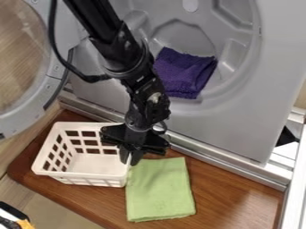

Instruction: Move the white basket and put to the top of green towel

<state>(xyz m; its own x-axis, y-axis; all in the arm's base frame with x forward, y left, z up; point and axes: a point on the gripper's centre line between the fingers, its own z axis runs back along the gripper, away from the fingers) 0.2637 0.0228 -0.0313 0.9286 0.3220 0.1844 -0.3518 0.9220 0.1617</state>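
White basket (95, 163): upright at 8 o'clock of the view, on the brown wooden surface (221, 188). Right-hand wall just beside the green towel (159, 190), located at 6 o'clock. Placement on the towel not yet made.

Probable faults and causes:
- Sagging or tipping toward 9 o'clock on lifting. Cause: single hold at the 4 o'clock side, well off the middle, with most of the load beyond.
- Slipping out of the hold. Cause: thin plastic rim and a likely shallow bite.
- Rucking or pushing the towel toward 4 o'clock. Cause: sideways travel with too little lift, so near the towel's edge. Raise first, then shift.
- Uneven seating after release. Cause: base probably wider than the towel, with overhang onto the wood.

Tool: gripper (129, 161) pointing down at the basket's 4 o'clock wall. Fingers close together, one to each side of the wall, apparently pinching it; firmness impossible to judge.

Surroundings: black arm (110, 49) entering from 11 o'clock; purple cloth (182, 74) at 1 o'clock, inside the round hollow of the grey appliance (239, 120).
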